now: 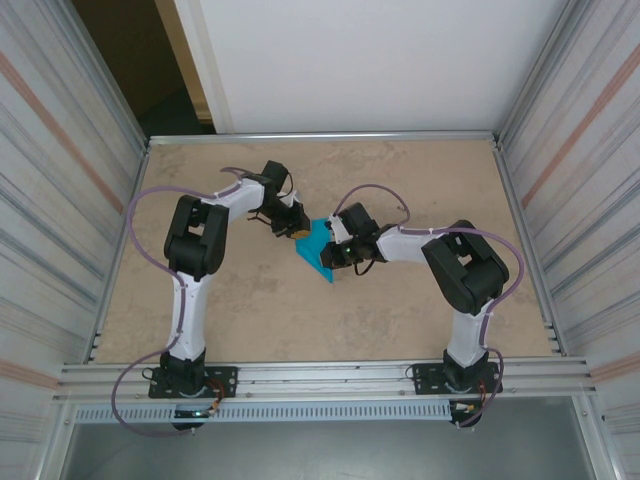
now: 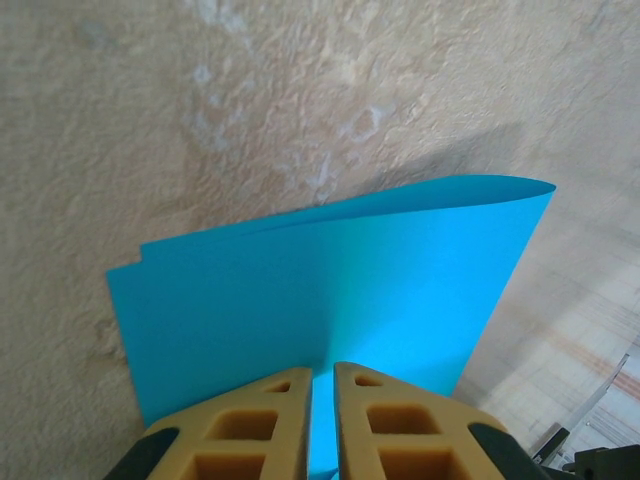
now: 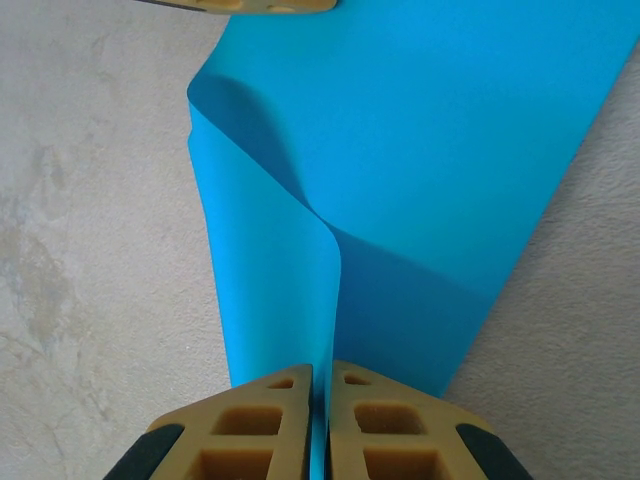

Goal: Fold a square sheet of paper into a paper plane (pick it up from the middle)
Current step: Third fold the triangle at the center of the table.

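The square sheet of paper (image 1: pixel 318 250) is bright cyan-blue and hangs between my two grippers near the middle of the table, folded over on itself into two layers. My left gripper (image 1: pixel 297 231) is shut on its left edge. In the left wrist view the sheet (image 2: pixel 330 290) spreads out beyond the left gripper (image 2: pixel 322 375), its far edge curling. My right gripper (image 1: pixel 336 240) is shut on the right side. In the right wrist view the sheet (image 3: pixel 420 150) rises from the right gripper (image 3: pixel 321 375) as a curved fold. A tan fingertip (image 3: pixel 240 5) of the left gripper shows at the top.
The beige table (image 1: pixel 400 180) is fenced by metal rails and corrugated walls (image 1: pixel 70 200) on the left and right. A white panel (image 1: pixel 380 60) stands behind, with a dark gap (image 1: pixel 140 60) at the back left.
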